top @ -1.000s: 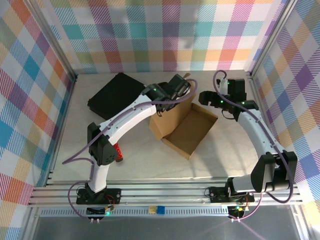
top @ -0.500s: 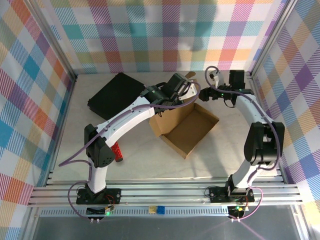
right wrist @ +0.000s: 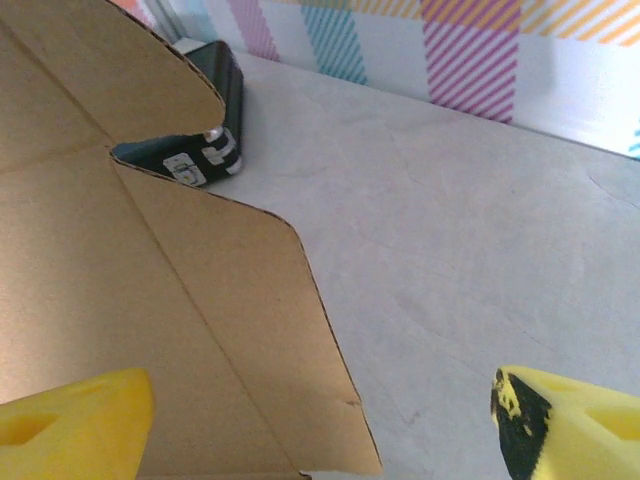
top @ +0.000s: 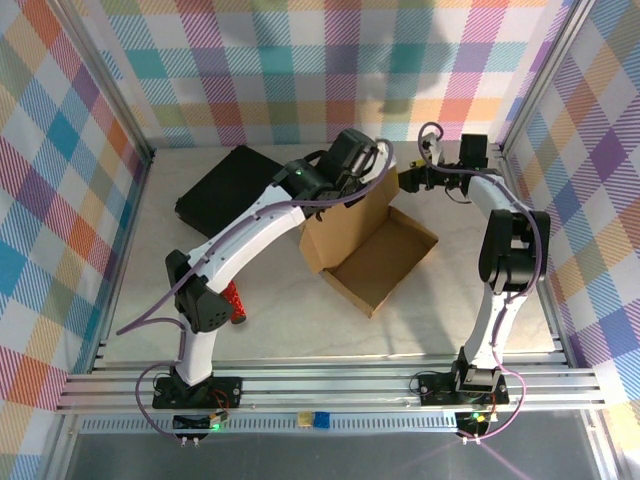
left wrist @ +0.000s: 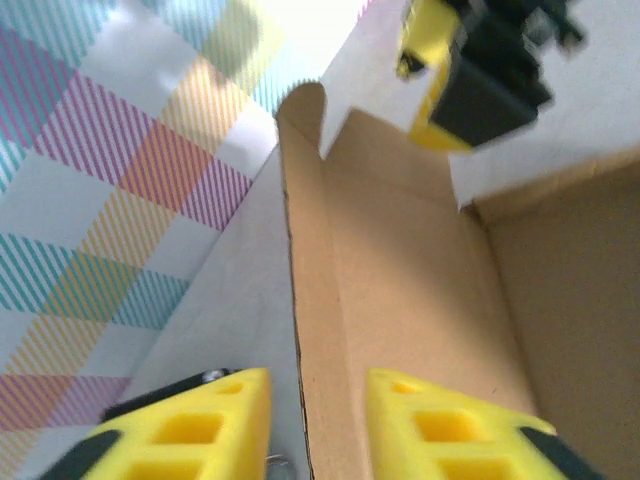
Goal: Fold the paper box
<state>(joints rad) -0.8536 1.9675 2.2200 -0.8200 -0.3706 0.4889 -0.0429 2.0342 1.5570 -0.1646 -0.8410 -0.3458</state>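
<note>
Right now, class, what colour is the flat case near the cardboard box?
Black case; top external view best.

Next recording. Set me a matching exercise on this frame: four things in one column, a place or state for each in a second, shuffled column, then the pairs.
Things
1. paper box
2. black case
3. red object
4. left gripper

Places or states
A. fingers apart, one on each side of a standing cardboard wall
B. lying flat at the far left
C. middle of the table, top open
D. near left, next to the left arm

Pairs: 1-C, 2-B, 3-D, 4-A
</note>
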